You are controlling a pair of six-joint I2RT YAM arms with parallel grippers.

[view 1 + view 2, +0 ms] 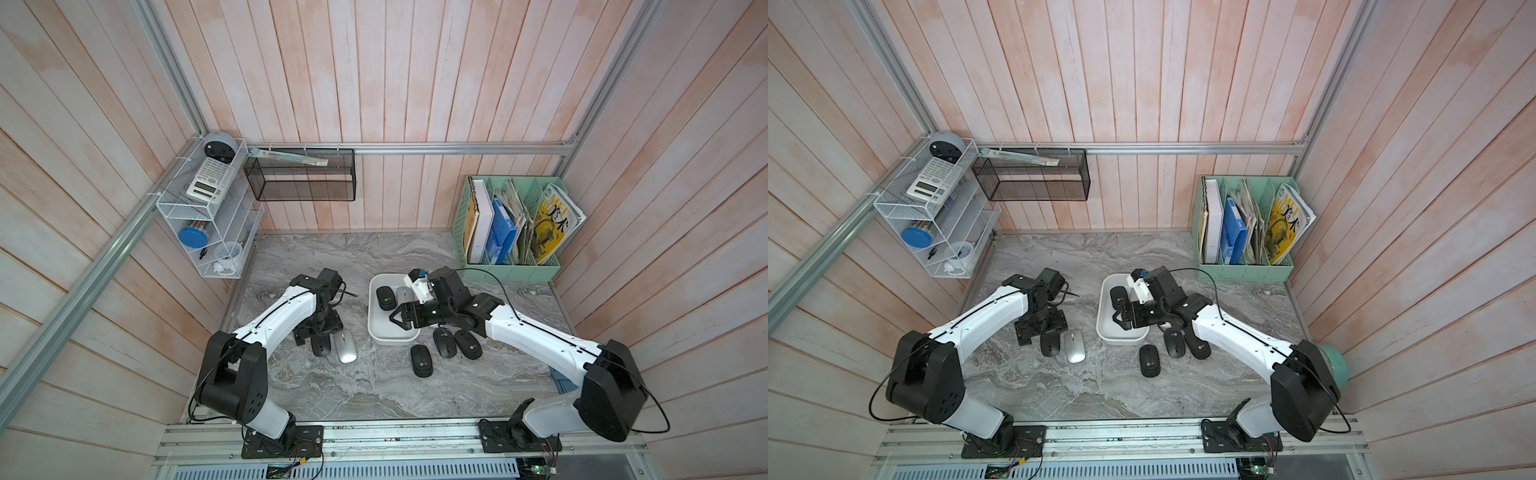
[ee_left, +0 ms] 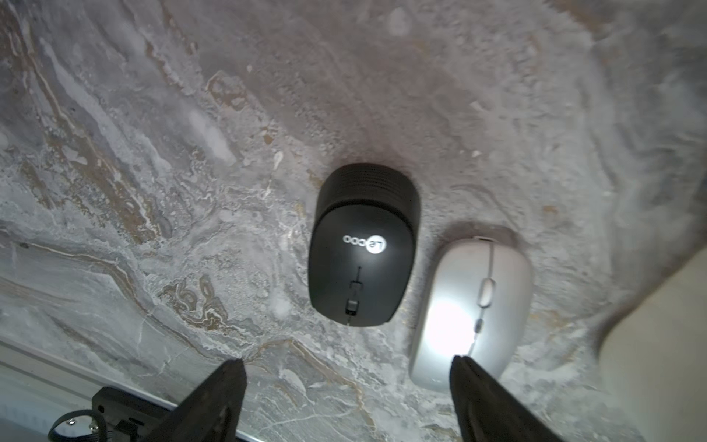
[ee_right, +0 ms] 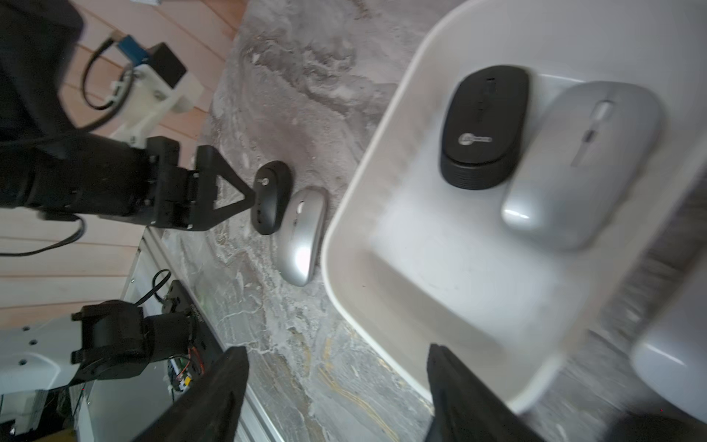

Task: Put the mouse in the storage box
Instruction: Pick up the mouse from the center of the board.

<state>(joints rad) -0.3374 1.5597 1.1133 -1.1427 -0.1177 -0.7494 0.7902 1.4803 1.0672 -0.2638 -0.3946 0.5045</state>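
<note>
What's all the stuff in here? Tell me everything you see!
table: one, grey marble.
storage box: one, white, mid-table.
mice in box: two, black and silver, side by side.
mice by left arm: two, black and silver, on table.
mice before the box: three, black, on table.
file organizer: one, mint green, back right corner.
mesh basket: one, black, back wall.
wire rack: one, white, left wall.
left gripper: one, black, open near its mouse pair.
right gripper: one, black, open over the box.

The black mouse (image 2: 363, 245) on the left of the table (image 2: 153, 191) bears the white brand "Lecoo". At far right, the yellow magazine (image 1: 552, 226) in the green file organizer (image 1: 511, 272) shows "MEI" above large black Chinese characters
</note>
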